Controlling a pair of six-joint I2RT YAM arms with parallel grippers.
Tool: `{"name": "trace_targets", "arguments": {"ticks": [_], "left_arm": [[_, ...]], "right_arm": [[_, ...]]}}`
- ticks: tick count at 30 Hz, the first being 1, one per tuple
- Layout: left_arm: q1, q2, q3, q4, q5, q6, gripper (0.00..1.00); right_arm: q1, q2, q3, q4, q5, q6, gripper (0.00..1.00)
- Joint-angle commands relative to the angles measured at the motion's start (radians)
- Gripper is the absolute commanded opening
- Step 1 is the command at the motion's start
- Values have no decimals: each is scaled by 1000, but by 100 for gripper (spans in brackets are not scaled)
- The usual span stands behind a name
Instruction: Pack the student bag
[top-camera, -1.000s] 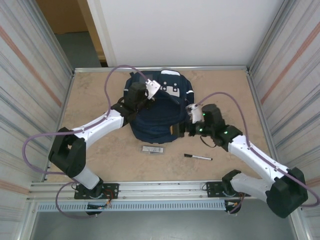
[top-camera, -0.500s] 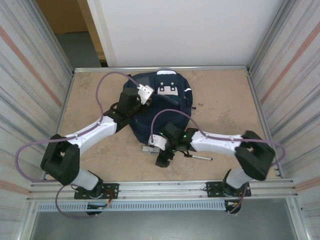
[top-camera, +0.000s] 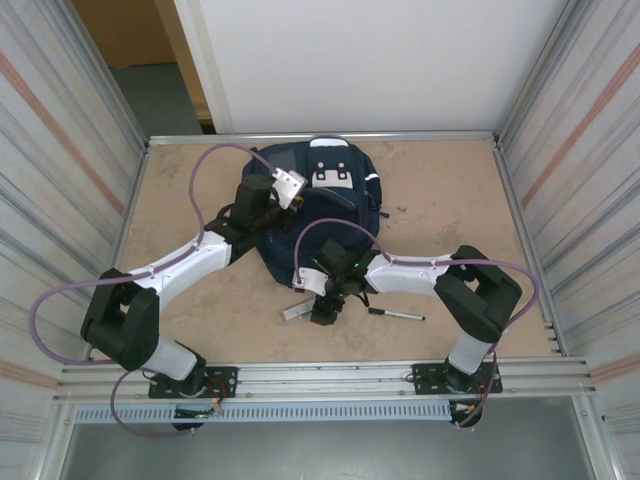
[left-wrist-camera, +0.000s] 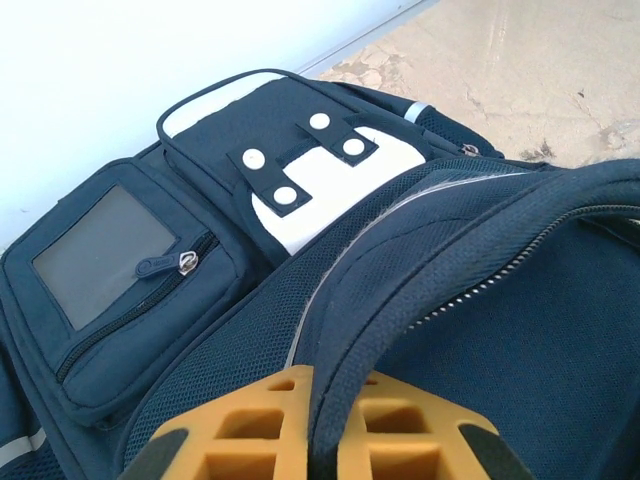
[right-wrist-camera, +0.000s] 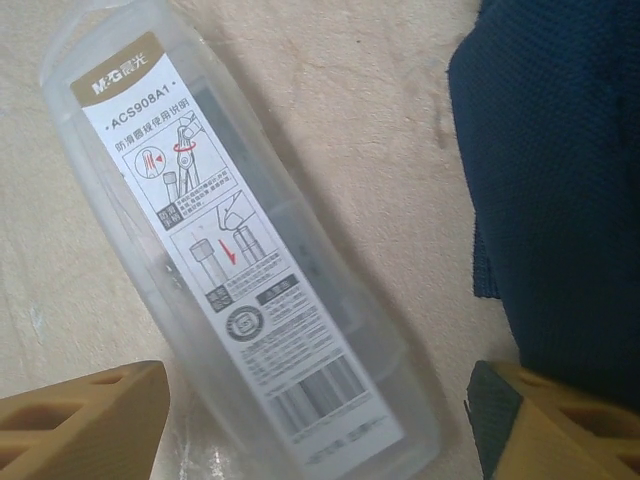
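Along the near edge of the worktop (top-camera: 170, 200) there is a bare beige strip in front of the arm bases. Broad open patches run up towards both side corners, hemmed in by a metal rim and ribbed side walls (top-camera: 60, 150).

Just beyond that strip the right gripper (right-wrist-camera: 318, 425) hangs low with its jaws apart, straddling a clear plastic case (right-wrist-camera: 230, 250). The case is long, round-cornered and glossy, with a printed label, and it lies flat and slantwise. I can't quite tell whether the orange ribbed fingers (right-wrist-camera: 85, 420) touch it yet. A black marker pen (top-camera: 395, 314) lies just to the right, apart from the case.

The student bag (top-camera: 362, 205) lies past them, in the middle of the far half and reaching almost to the far edge. Its near hem is just beside the case. It is navy woven fabric with mesh panels, a white patch (left-wrist-camera: 330, 190) with snap studs, a zip pocket (left-wrist-camera: 120, 290) with a clear window and thin reflective piping.

The left gripper (left-wrist-camera: 325, 440) is over the bag's left side, clenched on the zippered edge of its open mouth.
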Motion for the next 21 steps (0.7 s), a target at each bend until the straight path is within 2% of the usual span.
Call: {"name": "trace_targets", "arguments": {"ticks": [1, 3, 6, 10, 16, 19, 21], "left_arm": [[10, -25, 35, 39, 19, -35, 0], [12, -34, 18, 56, 19, -40, 0], [21, -36, 2, 81, 35, -51, 0], [24, -48, -4, 71, 36, -62, 0], [37, -56, 15, 30, 40, -54, 0], [41, -66, -22, 94, 37, -67, 0], [42, -63, -22, 89, 42, -78, 0]], "right_arm": [[12, 12, -15, 25, 3, -60, 75], [21, 21, -14, 13, 8, -101, 75], [16, 36, -5, -7, -12, -166, 81], [7, 66, 63, -97, -35, -213, 82], [60, 58, 77, -216, -76, -211, 82], [109, 53, 58, -187, -27, -184, 80], [110, 55, 38, -132, -27, -140, 76]]}}
